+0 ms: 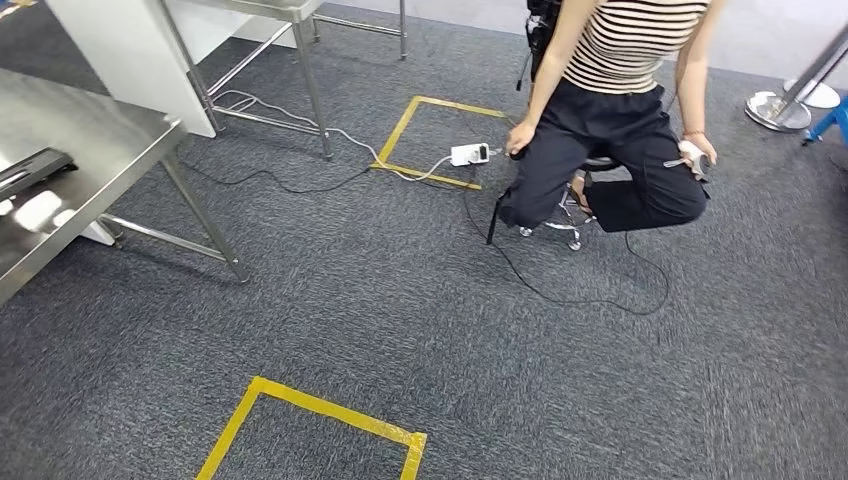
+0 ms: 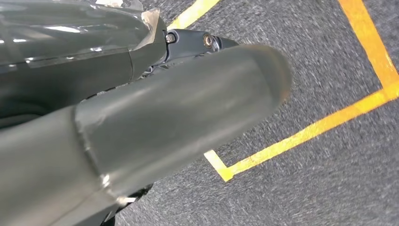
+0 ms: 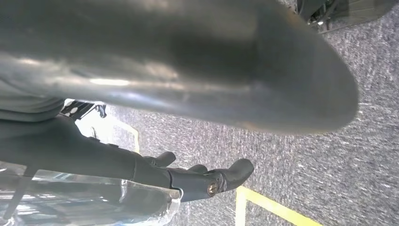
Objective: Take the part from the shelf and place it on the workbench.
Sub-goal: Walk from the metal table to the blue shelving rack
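A steel workbench (image 1: 100, 140) stands at the left edge of the head view. A dark flat object (image 1: 30, 170) lies on it, too small to identify. My left hand (image 2: 155, 122) hangs over grey carpet; its thick grey thumb stretches out beside a straight dark finger (image 2: 197, 42), and nothing is in it. My right hand (image 3: 188, 155) also hangs above the carpet, with dark fingers (image 3: 216, 179) extended apart from the thumb and holding nothing.
A person (image 1: 610, 130) sits on a stool at the back right. A white power strip (image 1: 468, 154) and black cables lie on the carpet beside a yellow tape square (image 1: 440, 105). Another tape square (image 1: 300, 405) is near me. A second steel table (image 1: 290, 60) stands behind.
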Robot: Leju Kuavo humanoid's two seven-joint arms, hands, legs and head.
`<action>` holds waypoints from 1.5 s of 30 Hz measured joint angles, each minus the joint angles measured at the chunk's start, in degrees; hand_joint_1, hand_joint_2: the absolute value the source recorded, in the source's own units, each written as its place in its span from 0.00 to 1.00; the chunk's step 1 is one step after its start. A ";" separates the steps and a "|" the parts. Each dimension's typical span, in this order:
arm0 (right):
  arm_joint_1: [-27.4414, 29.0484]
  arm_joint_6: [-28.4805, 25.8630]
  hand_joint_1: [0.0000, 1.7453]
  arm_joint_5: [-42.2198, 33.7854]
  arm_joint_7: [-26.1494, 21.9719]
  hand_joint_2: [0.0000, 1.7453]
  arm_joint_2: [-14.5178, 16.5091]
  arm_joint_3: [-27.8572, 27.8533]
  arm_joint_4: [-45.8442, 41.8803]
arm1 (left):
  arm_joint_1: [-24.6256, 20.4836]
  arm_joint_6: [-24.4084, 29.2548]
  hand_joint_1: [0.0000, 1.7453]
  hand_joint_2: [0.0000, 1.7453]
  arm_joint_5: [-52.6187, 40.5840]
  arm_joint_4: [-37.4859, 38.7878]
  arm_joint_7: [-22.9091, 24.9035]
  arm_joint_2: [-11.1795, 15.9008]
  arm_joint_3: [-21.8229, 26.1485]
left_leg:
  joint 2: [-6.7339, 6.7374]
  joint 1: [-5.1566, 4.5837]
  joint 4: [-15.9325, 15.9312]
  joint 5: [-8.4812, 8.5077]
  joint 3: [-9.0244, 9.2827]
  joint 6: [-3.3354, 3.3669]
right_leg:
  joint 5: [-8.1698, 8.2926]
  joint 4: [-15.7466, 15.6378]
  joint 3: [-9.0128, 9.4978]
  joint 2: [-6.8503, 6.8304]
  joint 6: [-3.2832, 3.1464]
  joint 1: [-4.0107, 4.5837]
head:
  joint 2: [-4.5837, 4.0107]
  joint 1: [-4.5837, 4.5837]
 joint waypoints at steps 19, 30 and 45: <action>0.16 0.49 0.00 2.30 1.29 0.00 -0.08 1.61 0.02 | -0.29 1.53 0.00 0.00 0.92 0.01 -0.13 -0.84 1.54 | -8.55 0.67 0.59 -0.05 -0.68 -0.03 | 0.81 0.53 -1.83 10.93 -1.63 0.72 | 0.00 -0.62; -0.09 0.63 0.00 4.15 1.27 0.00 -0.04 2.79 0.01 | -0.30 2.16 0.00 0.00 1.65 -0.04 -0.48 -0.90 2.61 | -0.65 -0.01 0.20 -0.81 0.43 -0.24 | 0.18 1.17 -1.28 0.48 0.35 -0.27 | 0.00 -0.22; -0.01 -1.51 0.00 2.21 -1.74 0.00 -0.34 2.51 0.00 | -0.10 -2.05 0.00 0.00 -0.92 -0.07 0.09 -0.50 2.49 | -9.26 1.17 3.11 -1.33 -1.13 -1.39 | 1.26 0.59 -1.08 9.68 -2.91 0.78 | 0.00 -1.04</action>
